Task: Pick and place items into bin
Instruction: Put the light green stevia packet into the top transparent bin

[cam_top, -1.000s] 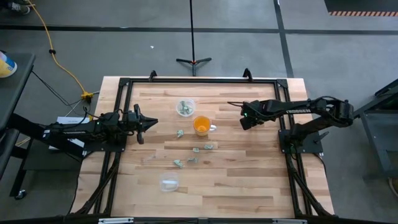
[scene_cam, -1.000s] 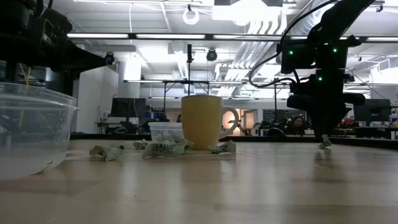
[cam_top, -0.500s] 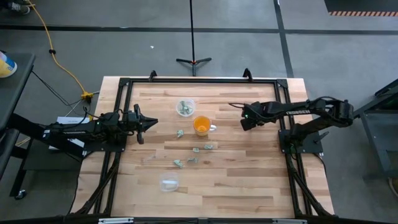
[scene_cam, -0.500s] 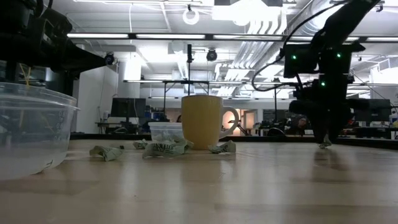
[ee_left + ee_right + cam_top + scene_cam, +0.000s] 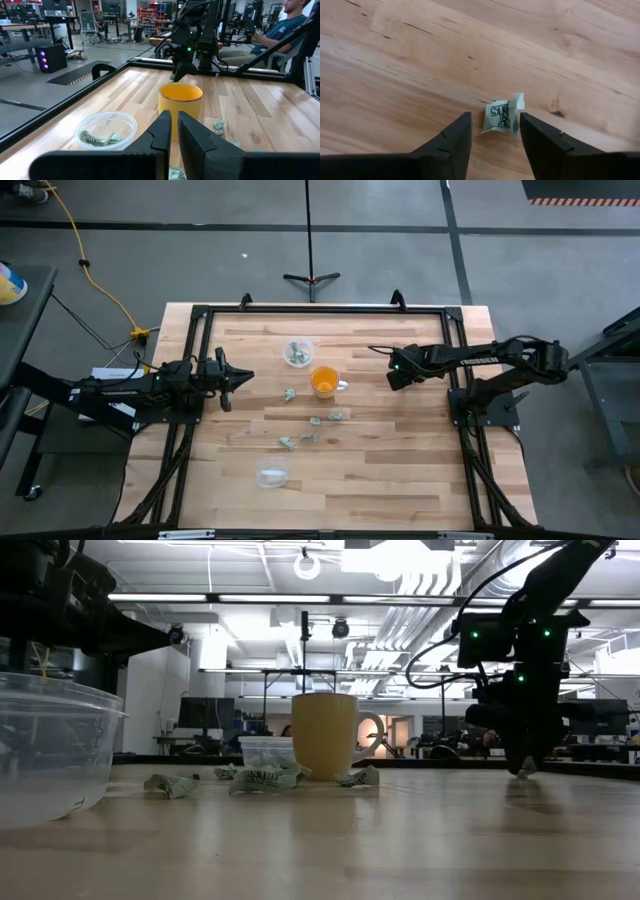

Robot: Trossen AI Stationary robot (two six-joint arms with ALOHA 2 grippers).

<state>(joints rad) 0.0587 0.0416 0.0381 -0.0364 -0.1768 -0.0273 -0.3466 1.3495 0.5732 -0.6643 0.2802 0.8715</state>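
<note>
Crumpled item [image 5: 504,118] is being straddled on bare wood right of orange cup [image 5: 323,382] by right gripper [image 5: 492,134], fingers parted narrowly, nothing held. Pick step is being set up; next, closing and lifting toward bin [image 5: 297,353] is being called for. Left gripper [image 5: 243,376] is being parked at left edge, fingers nearly together, empty.

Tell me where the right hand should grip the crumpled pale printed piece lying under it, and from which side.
Come straight down from above. The crumpled pale printed piece lies on the bare wooden table, between the right hand's open fingers. Pinch across its raised folded middle, probably the easiest part to catch.
</note>
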